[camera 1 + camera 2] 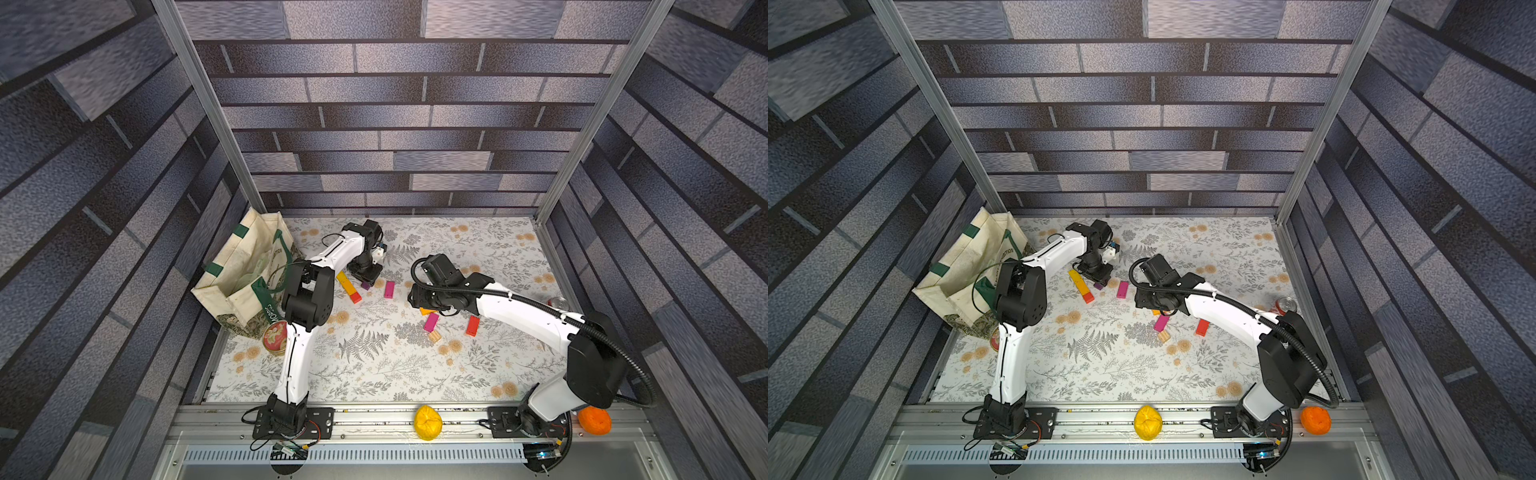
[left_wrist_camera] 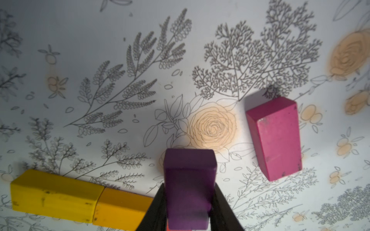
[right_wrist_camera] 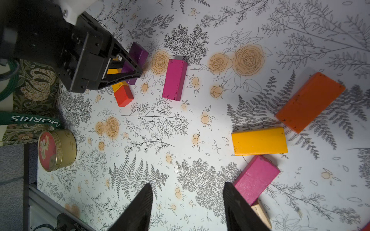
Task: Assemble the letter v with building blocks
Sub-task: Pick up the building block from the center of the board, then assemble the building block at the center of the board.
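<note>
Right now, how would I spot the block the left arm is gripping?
Find the cream tote bag with green handles at the far left corner of the table. Beside it lies a row of yellow, orange and red blocks, and next to that row the left fingers clamp the purple block. It is the only dark purple one; the loose magenta block nearby is pinker.

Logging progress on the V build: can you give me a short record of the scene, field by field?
left gripper: shut on purple block
right gripper: open, holding nothing
row laid: yellow block, amber block, red block, end to end
loose by row: magenta block
loose by right gripper: second magenta block, golden block, orange block, wood cube
V: not yet formed
</note>
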You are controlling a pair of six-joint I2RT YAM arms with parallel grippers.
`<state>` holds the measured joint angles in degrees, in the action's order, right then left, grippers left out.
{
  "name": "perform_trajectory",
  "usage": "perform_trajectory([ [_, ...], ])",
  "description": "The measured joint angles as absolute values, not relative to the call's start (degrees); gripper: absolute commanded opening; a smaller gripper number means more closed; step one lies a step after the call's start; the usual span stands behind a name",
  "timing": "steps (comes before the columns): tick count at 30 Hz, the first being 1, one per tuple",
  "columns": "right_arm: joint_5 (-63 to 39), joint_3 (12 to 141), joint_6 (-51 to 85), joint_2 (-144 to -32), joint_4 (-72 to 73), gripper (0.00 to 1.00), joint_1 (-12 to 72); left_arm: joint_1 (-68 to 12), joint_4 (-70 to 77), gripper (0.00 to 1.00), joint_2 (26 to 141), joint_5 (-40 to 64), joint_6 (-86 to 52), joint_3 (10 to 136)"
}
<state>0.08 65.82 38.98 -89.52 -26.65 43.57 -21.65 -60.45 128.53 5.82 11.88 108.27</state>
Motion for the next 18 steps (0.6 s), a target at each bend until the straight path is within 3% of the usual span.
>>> perform_trajectory([
  [18, -0.1, 65.8, 39.0, -90.3, -26.5, 0.59, 43.6, -21.6, -61.2, 0.22, 128.5, 5.4, 14.4, 105.2],
])
